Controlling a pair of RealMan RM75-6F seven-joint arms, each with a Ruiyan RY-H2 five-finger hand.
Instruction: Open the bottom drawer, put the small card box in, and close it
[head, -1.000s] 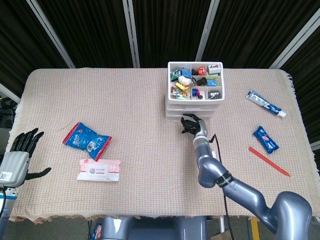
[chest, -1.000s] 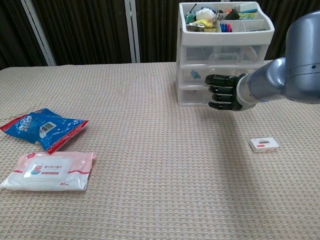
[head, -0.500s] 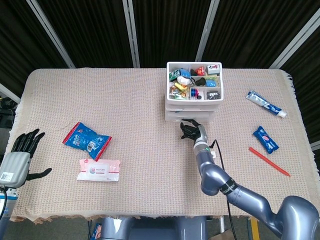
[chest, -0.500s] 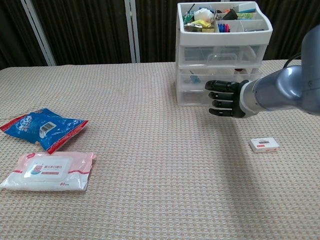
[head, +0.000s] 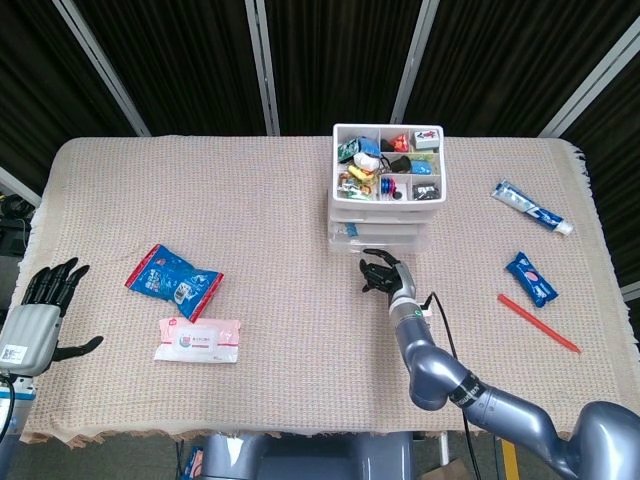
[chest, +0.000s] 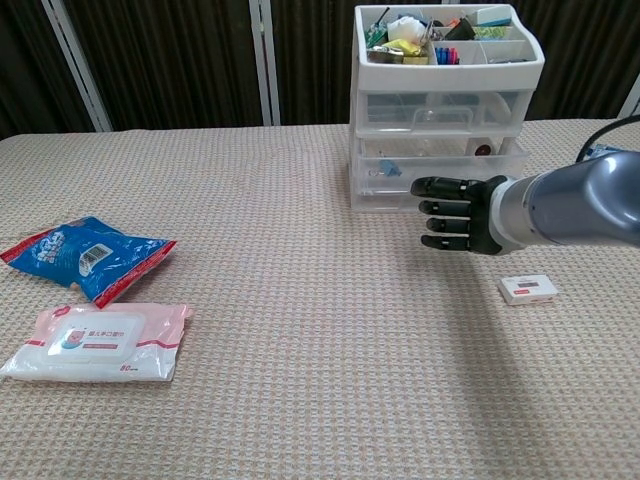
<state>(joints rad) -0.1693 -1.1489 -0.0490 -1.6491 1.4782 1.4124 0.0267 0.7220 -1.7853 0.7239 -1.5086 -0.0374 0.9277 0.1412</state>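
The white drawer unit (head: 385, 205) (chest: 445, 120) stands at the table's far middle, its top tray full of small items. One of its lower drawers (head: 378, 238) (chest: 440, 165) sticks out a little; I cannot tell which. My right hand (head: 383, 272) (chest: 452, 212) hovers just in front of that drawer, fingers stretched out and holding nothing. The small white card box (chest: 528, 289) lies flat on the cloth to the right of that hand. At the table's left edge my left hand (head: 45, 305) is open and empty.
A blue snack bag (head: 173, 278) (chest: 88, 254) and a pink wipes pack (head: 198, 339) (chest: 95, 342) lie on the left. A toothpaste tube (head: 530, 207), a blue packet (head: 530, 278) and a red stick (head: 538, 322) lie on the right.
My right hand has drawn back from the drawer unit toward me. A lower drawer has slid out a little with it. The left hand has not moved.
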